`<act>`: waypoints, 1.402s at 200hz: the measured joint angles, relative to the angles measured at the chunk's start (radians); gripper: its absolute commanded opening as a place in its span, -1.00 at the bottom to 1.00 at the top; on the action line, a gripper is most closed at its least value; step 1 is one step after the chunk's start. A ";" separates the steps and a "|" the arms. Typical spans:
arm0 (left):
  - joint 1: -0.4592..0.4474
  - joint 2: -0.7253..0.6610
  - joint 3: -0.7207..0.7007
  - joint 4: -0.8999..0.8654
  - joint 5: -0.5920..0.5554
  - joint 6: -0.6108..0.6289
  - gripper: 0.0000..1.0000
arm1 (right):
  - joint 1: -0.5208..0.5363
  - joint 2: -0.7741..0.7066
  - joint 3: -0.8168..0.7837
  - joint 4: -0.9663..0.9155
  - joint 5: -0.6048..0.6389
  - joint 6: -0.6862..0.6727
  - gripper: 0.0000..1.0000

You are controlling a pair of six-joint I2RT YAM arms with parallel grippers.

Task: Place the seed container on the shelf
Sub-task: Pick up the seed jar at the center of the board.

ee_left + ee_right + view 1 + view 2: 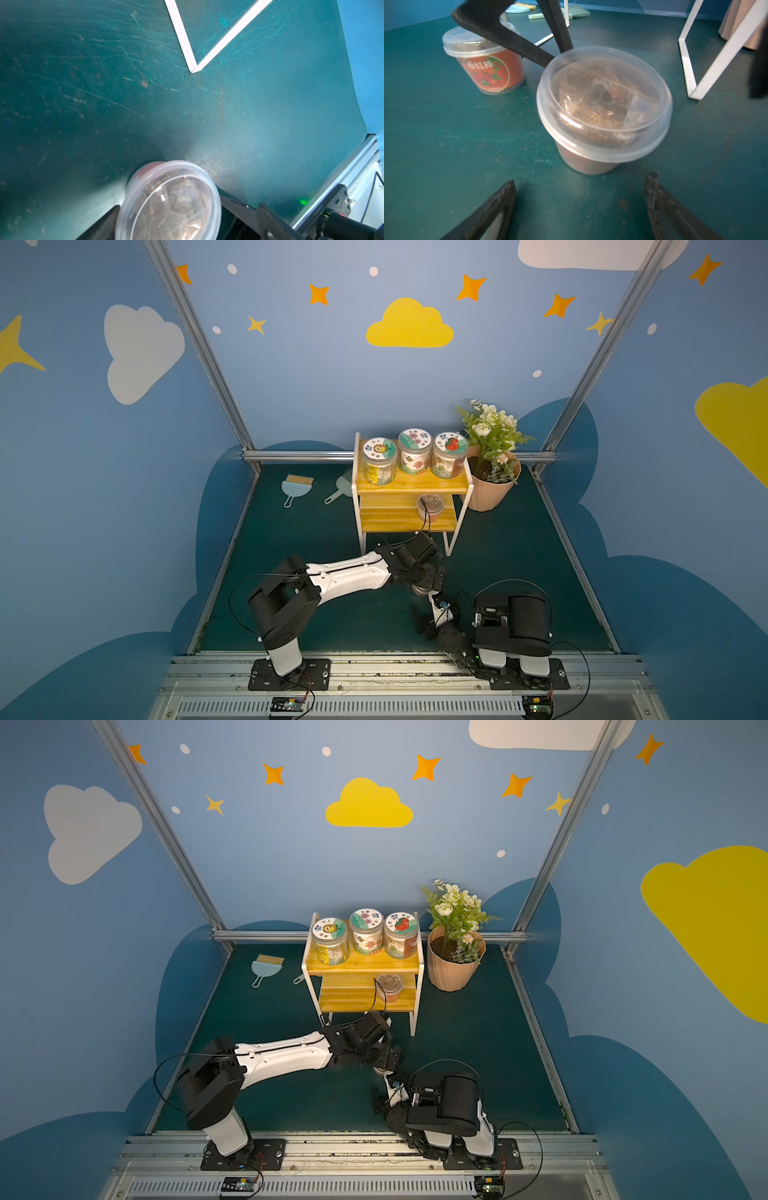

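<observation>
Grasping is the step in hand, as I judge it. The seed container (604, 104), a small cup with a clear lid, stands on the green table (436, 135) in front of the shelf (399, 489), near its front legs. The left gripper (169, 204) is spread wide with one finger at each side of the cup, so it surrounds the cup but does not pinch it. The right gripper (581, 178) is also spread and holds nothing. The cup stands just ahead of its fingertips, not between them.

The next move, I think, calls for closing the left fingers on the cup wall under the lid rim, then a lift and a carry to the shelf. The upper board is mostly taken by three jars (413, 452). Another cup (431, 508) stands on the lower board, toward the flower pot (490, 489) side, so the free part of the lower board looks the better place.

In both top views the left wrist covers the container almost fully. Whether the left fingers already touch the cup wall, I cannot tell. The lid is blurred in the right wrist view, and the label of this cup is not readable. A tomato-label cup (488, 70) stands on the table nearby, and the top views do not show it.
</observation>
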 measured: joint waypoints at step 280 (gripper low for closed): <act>-0.011 -0.459 -0.158 -0.205 -0.208 0.015 1.00 | -0.168 0.064 0.118 0.031 -0.069 -0.031 0.91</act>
